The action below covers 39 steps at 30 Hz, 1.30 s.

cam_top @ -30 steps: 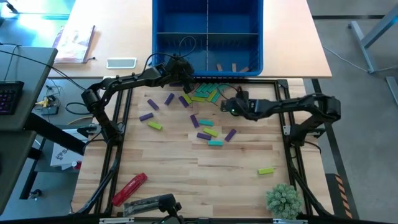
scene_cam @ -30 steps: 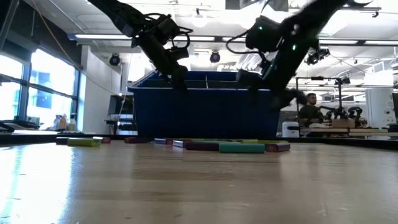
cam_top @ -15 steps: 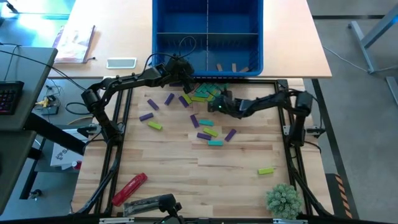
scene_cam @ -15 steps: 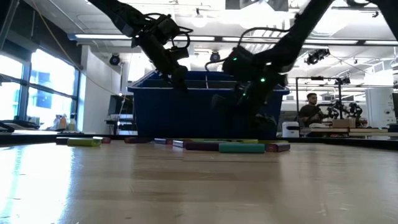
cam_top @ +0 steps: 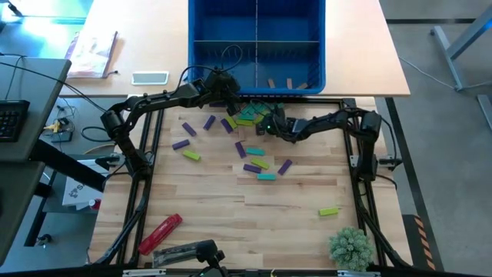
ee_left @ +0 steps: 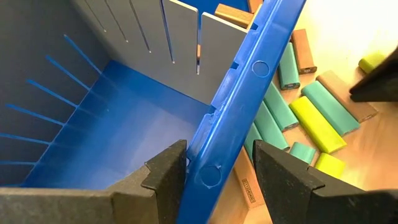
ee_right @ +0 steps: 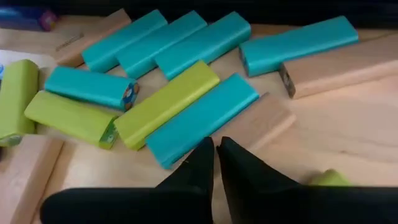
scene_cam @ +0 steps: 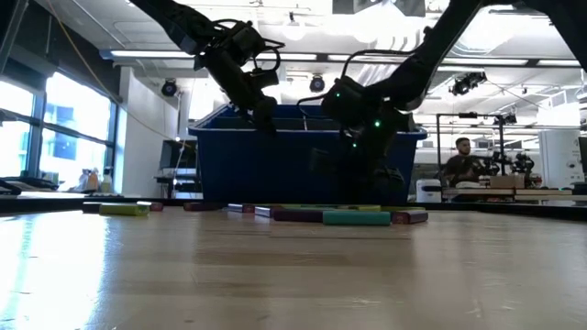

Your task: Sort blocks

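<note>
Pinched together on nothing, my right gripper [ee_right: 215, 149] hovers over the blocks [cam_top: 254, 117] heaped beside the blue bin [cam_top: 256, 83]; they look light, stiff and smooth, so I'd grip one across its long sides.

A large dark-blue plastic bin [scene_cam: 303, 156] stands at the far side of the pale wooden table top [scene_cam: 293, 275], in the middle of the low view. Two dark robot arms reach down from twelve o'clock. The left gripper [scene_cam: 261, 112] hangs over the bin's near rim at about eleven o'clock of the bin. The right gripper [scene_cam: 353, 170] hangs low in front of the bin wall, green lights glowing on its wrist. A row of small bars lies along the table: a teal block [scene_cam: 356, 217], a purple block [scene_cam: 298, 215] touching its nine o'clock end, and a lime block [scene_cam: 124, 209] well apart toward nine o'clock. A seated person [scene_cam: 456, 165] shows at three o'clock, beyond the table.
</note>
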Motion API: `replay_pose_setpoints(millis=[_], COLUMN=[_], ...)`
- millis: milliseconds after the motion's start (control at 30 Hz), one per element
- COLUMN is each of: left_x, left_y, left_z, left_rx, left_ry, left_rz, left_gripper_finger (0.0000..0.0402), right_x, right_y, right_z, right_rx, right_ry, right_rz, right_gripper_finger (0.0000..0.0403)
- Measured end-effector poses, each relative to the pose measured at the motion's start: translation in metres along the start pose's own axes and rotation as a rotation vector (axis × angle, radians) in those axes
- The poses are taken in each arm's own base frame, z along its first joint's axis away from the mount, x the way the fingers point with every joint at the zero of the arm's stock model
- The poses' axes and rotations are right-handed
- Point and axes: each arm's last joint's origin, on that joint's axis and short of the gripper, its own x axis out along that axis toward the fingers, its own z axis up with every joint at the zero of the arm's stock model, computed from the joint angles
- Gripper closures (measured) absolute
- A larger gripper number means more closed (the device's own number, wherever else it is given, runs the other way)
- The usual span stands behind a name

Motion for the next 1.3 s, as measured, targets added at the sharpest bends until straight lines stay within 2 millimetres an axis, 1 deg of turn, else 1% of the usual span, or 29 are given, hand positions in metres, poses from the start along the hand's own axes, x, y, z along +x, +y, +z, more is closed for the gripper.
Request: replay_pose_setpoints(millis=[133, 233, 300, 367, 500, 567, 633, 733, 833, 933, 1167, 1300], left_x=[0.000, 0.000, 0.000, 0.000, 0.000, 0.000, 0.000, 0.000, 0.000, 0.000, 0.000, 0.000], left_y=[0.000, 0.000, 0.000, 0.000, 0.000, 0.000, 0.000, 0.000, 0.000, 0.000, 0.000, 0.000], left_z=[0.000, 0.000, 0.000, 0.000, 0.000, 0.000, 0.000, 0.000, 0.000, 0.000, 0.000, 0.000], left_rx=[0.000, 0.000, 0.000, 0.000, 0.000, 0.000, 0.000, 0.000, 0.000, 0.000, 0.000, 0.000], left_ry=[0.000, 0.000, 0.000, -0.001, -0.001, -0.001, -0.001, -0.001, -0.002, -0.002, -0.002, -0.002], left_rz=[0.000, 0.000, 0.000, 0.001, 0.001, 0.001, 0.001, 0.000, 0.001, 0.001, 0.001, 0.001], left_gripper_finger=[0.0238, 0.0238, 0.0238, 0.0238, 0.0238, 0.0238, 0.0238, 0.0238, 0.0238, 0.0238, 0.0238, 0.0238], right_x=[0.008, 0.008, -0.001, -0.014, -0.037, -0.045, -0.048, -0.046, -0.045, -0.047, -0.046, -0.050], right_y=[-0.006, -0.007, -0.009, -0.011, -0.006, -0.002, 0.001, 0.001, 0.004, 0.006, 0.001, 0.002], right_z=[0.003, 0.000, -0.006, -0.013, -0.021, -0.022, -0.021, -0.024, -0.032, -0.034, -0.034, -0.038], right_rx=[0.003, -0.009, -0.024, -0.037, -0.090, -0.053, 0.009, 0.056, 0.103, 0.126, 0.149, 0.128], right_ry=[0.028, 0.073, 0.129, 0.165, 0.157, 0.117, 0.100, 0.124, 0.138, 0.130, 0.146, 0.153], right_rz=[-0.001, -0.003, -0.051, -0.111, -0.145, -0.143, -0.127, -0.126, -0.123, -0.123, -0.164, -0.167], right_gripper_finger=[0.0400, 0.0399, 0.0401, 0.0401, 0.0402, 0.0401, 0.0395, 0.0371, 0.0336, 0.0298, 0.0206, 0.0171])
